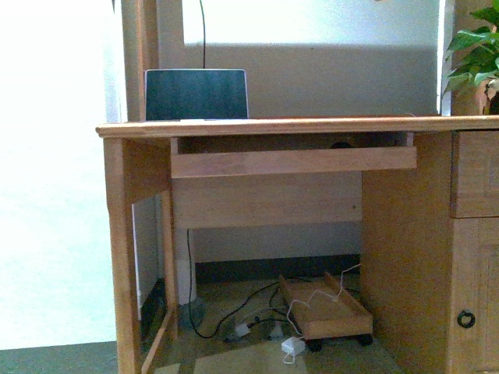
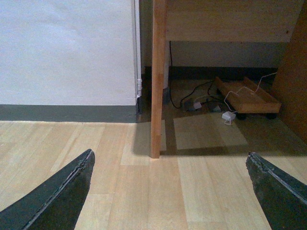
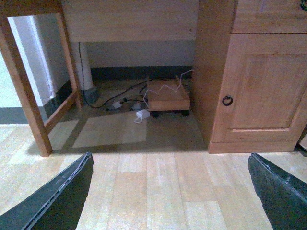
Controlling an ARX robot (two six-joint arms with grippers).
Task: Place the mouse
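Observation:
In the front view a small dark rounded shape [image 1: 340, 144], seemingly the mouse, peeks over the front lip of the pulled-out keyboard tray [image 1: 292, 161]; only its top shows. It does not show in either wrist view. My left gripper [image 2: 170, 191] is open and empty, low over the wooden floor in front of the desk's left leg [image 2: 158, 96]. My right gripper [image 3: 170, 191] is open and empty, low over the floor in front of the desk opening. Neither arm shows in the front view.
A dark laptop [image 1: 196, 94] stands on the wooden desk top [image 1: 312, 125], with a plant [image 1: 475, 54] at the right. The cabinet door [image 3: 261, 86] with a ring pull is at the right. A wheeled wooden trolley [image 3: 167, 98], cables and a white adapter [image 3: 142, 115] lie under the desk.

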